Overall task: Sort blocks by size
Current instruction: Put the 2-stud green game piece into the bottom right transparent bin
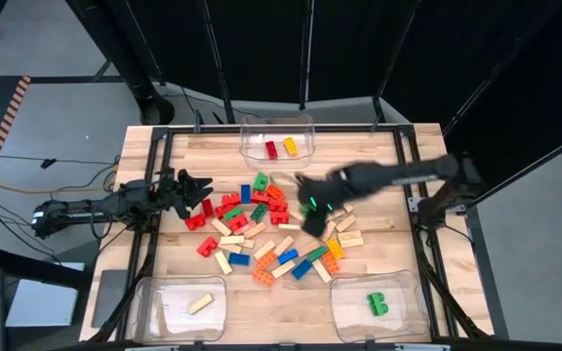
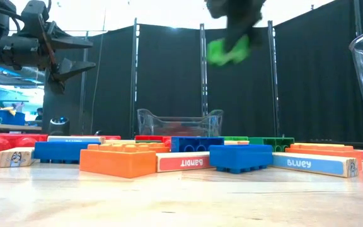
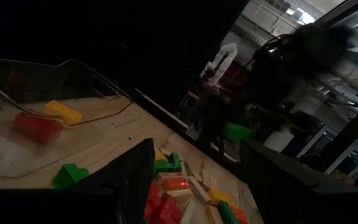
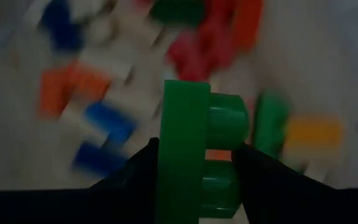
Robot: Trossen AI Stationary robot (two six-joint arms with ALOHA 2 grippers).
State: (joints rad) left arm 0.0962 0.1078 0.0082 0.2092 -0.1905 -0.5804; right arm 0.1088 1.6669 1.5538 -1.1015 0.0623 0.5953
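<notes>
we see a bright green studded brick [image 4: 194, 155] between dark fingers [image 4: 135, 171]. the blocks [image 1: 261, 229] below are red, orange, blue, yellow, green and pale tan — on a light wood-grain tabletop [image 1: 369, 161]. the bins [image 1: 277, 136] are clear — one holds red and yellow.

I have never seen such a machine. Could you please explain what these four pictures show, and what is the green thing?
It is a robot with two dark arms at a wooden table. One picture looks down from above, one looks level across the table, and two come from cameras on the wrists. A pile of colourful blocks lies in the middle, with three clear bins around it. The right gripper is closed on a green studded block and holds it above the pile. The left gripper waits open at the table's left side, holding nothing.
</notes>
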